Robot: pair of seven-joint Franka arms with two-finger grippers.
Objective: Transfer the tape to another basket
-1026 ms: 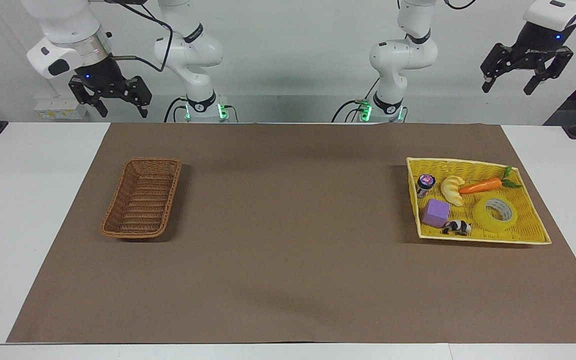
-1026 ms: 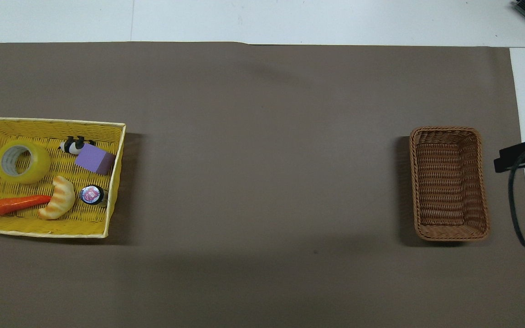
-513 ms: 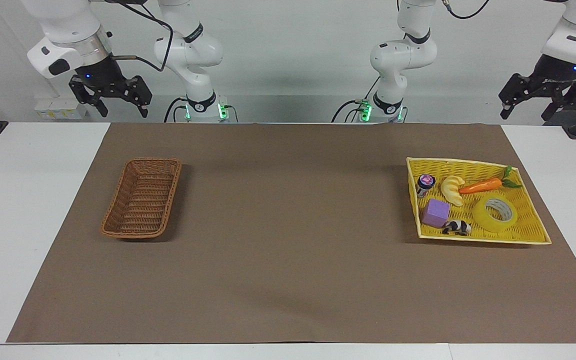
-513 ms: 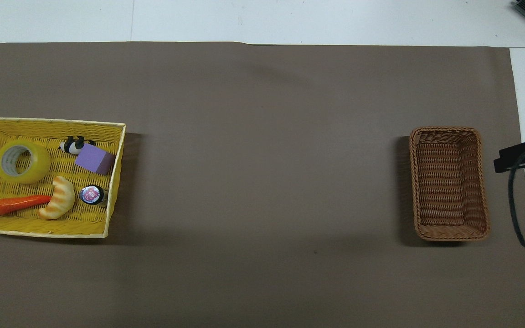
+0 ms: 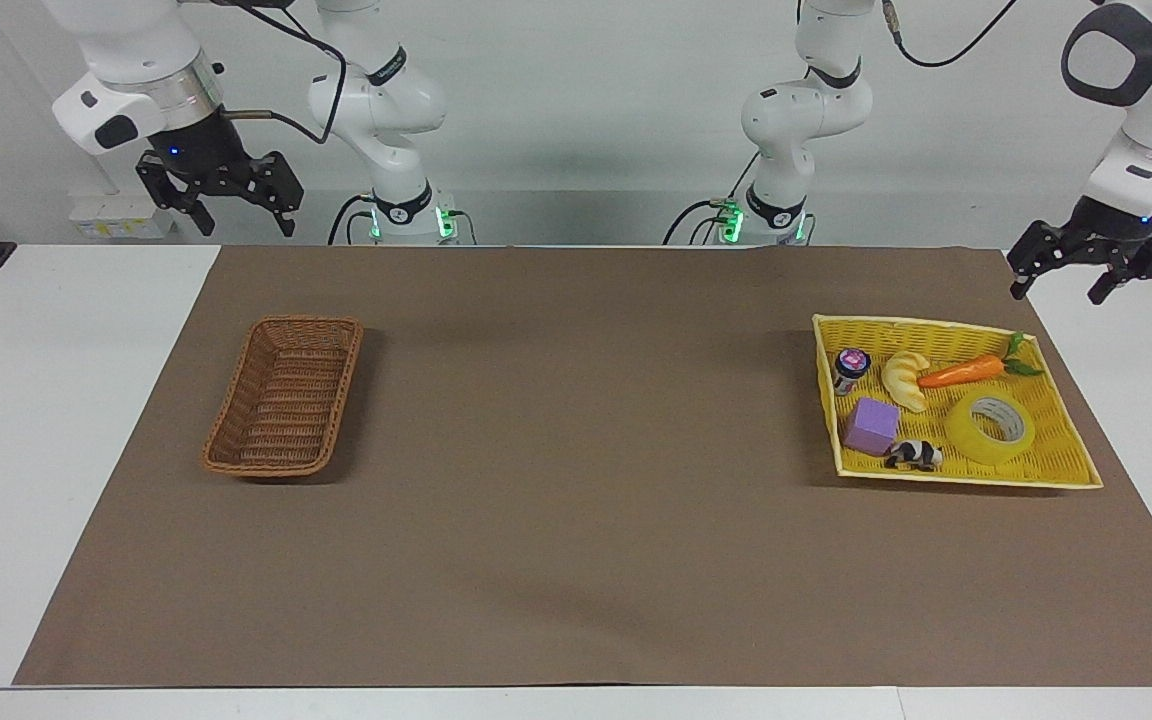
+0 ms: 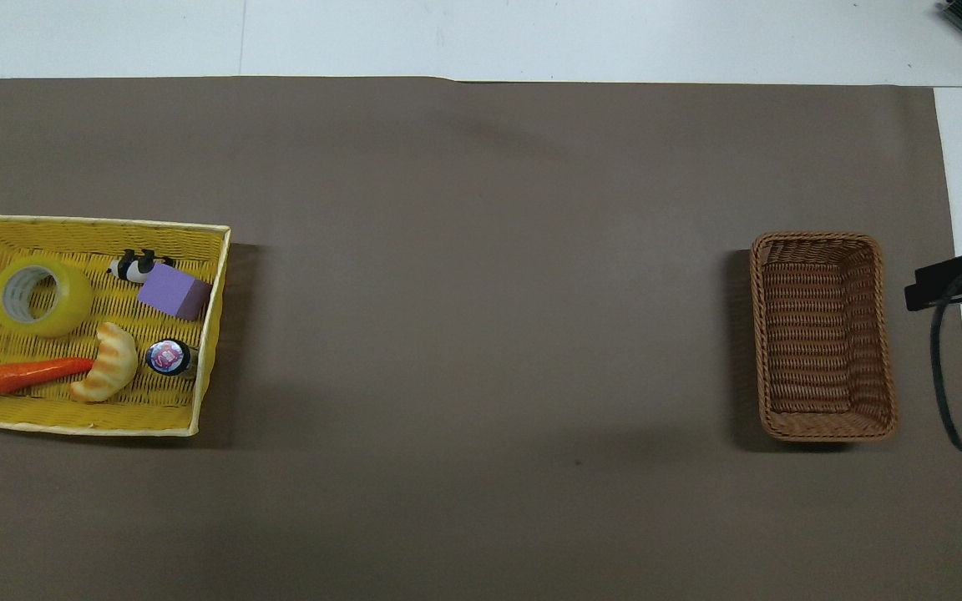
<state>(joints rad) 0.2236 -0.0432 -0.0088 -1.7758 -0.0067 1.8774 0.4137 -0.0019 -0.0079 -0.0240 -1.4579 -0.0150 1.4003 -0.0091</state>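
The translucent yellow roll of tape [image 5: 990, 427] lies flat in the shallow yellow woven tray [image 5: 1061, 445]. The left tool [image 5: 1062, 275], fingers spread and empty, hangs beside that tray; the approach is in hand. Next it must straddle the roll. The right tool [image 5: 219, 203] waits, spread and empty, well apart from the brown wicker basket [image 5: 286, 395].

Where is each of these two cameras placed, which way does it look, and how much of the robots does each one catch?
Facing view: high across the table, looking at the robots; both arms show, with the left gripper raised near the yellow tray and the right gripper waiting above the table's edge.
Overhead view: above the robots' end, looking steeply down; no arm shows, only a black part and cable at the edge.
Both show the tape in the yellow tray and the empty basket.
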